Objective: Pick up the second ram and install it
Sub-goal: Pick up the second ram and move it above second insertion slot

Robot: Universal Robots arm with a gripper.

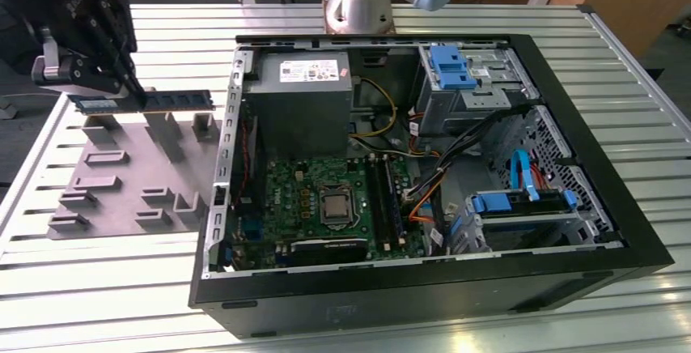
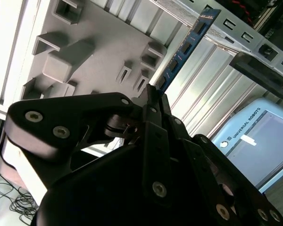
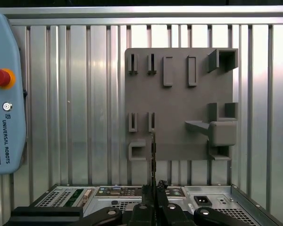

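Observation:
The second ram [image 1: 162, 100], a long thin stick with black chips, hangs level above the grey fixture [image 1: 119, 176] at the exterior view's left. My black gripper [image 1: 128, 94] is shut near the middle of it, and one end juts toward the open computer case. In the second wrist view the ram [image 2: 185, 46] runs out bluish from between my gripper's [image 2: 153, 96] closed fingers, toward the computer case. In the first wrist view the ram [image 3: 153, 148] shows edge-on as a thin line above my gripper [image 3: 153, 187]. It is lifted off the fixture [image 3: 179, 101].
The open computer case [image 1: 604, 256] lies on the slatted metal table [image 1: 108, 288]. Inside it are the green motherboard [image 1: 297, 195] with long black slots [image 1: 383, 199], cables and blue drive brackets [image 1: 448, 65]. A teach pendant [image 3: 4, 94] lies beside the fixture. The arm's base [image 1: 362, 1] stands behind the case.

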